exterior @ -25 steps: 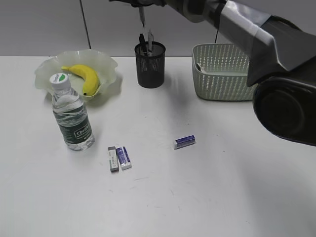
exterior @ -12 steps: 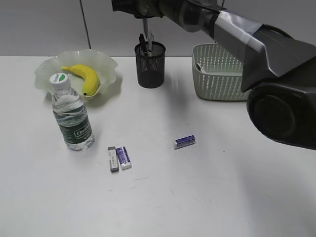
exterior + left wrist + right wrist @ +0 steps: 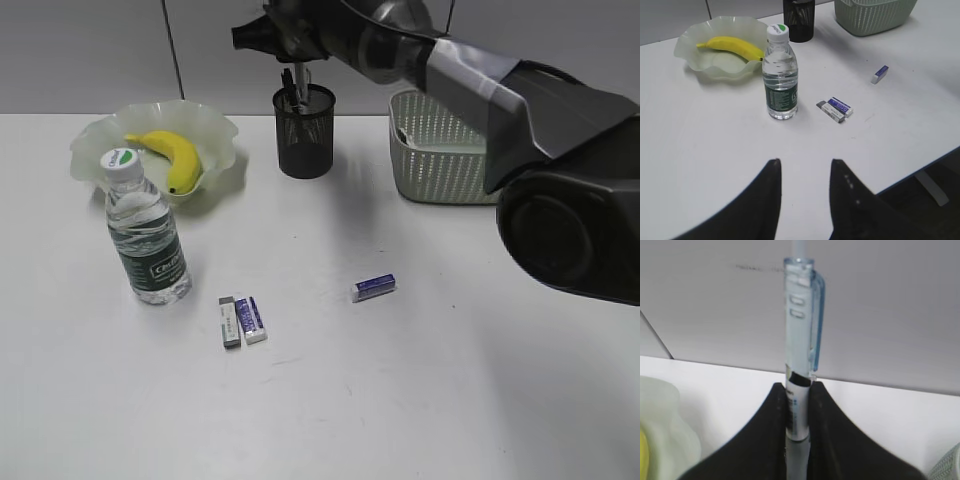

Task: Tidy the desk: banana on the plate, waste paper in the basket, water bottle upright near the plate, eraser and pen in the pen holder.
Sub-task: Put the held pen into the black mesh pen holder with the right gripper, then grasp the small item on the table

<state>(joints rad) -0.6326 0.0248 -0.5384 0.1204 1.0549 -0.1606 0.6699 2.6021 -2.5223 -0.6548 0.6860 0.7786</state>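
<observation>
My right gripper (image 3: pixel 298 55) reaches across to just above the black mesh pen holder (image 3: pixel 304 135). It is shut on a clear blue pen (image 3: pixel 800 330), held upright, with its lower end inside the holder among other pens. My left gripper (image 3: pixel 804 167) is open and empty above the near desk (image 3: pixel 420 390). The banana (image 3: pixel 178 157) lies on the pale green wavy plate (image 3: pixel 95 140). The water bottle (image 3: pixel 146 235) stands upright in front of the plate. Two erasers (image 3: pixel 241 320) lie side by side, and a third eraser (image 3: pixel 373 287) lies apart. I cannot make out the waste paper.
The sage-green basket (image 3: pixel 450 150) stands at the back right, next to the pen holder. The right arm's dark links fill the upper right of the exterior view. The desk's near edge (image 3: pixel 920 165) shows in the left wrist view.
My right gripper has come down with the pen, and the pen's lower end has gone into the pen holder. Nothing else on the desk has moved.
</observation>
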